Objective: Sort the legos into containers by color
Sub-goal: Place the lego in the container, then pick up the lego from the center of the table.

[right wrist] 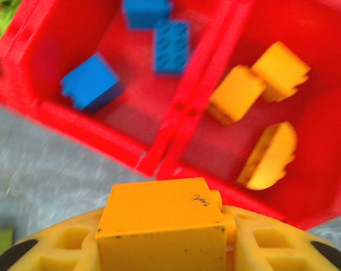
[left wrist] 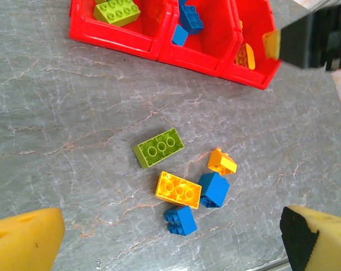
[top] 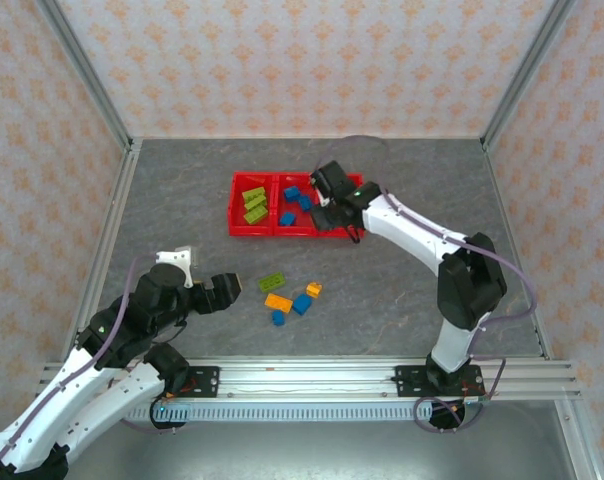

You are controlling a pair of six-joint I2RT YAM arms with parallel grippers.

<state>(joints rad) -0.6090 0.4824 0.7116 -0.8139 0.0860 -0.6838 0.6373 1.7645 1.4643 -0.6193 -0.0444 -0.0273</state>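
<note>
the right gripper (right wrist: 165,251) has its yellow pads (right wrist: 63,248) closed partway on an orange brick (right wrist: 159,217); the brick fills the gap between them, so it reads as a real hold. just beyond the fingertips lies the red tray (right wrist: 176,130). the compartment ahead and to the right of the fingers has three orange pieces (right wrist: 235,93), and the one ahead and to the left has blue bricks (right wrist: 91,82). the brick hangs above the tray's near wall, probably so it can drop among its own colour. released here, it might catch the wall or the divider, so a little more reach forward and right seems wise.

the left gripper (left wrist: 170,241) stands spread wide and holds nothing. ahead of and between its fingers (left wrist: 23,237), on the table (left wrist: 57,113), lie the loose legos: a green brick (left wrist: 158,148), a long orange one (left wrist: 178,189), a small orange one (left wrist: 222,161) and two blue ones (left wrist: 214,189), all clear of both pads. that wide stance looks like readiness to come down over one of them.
</note>
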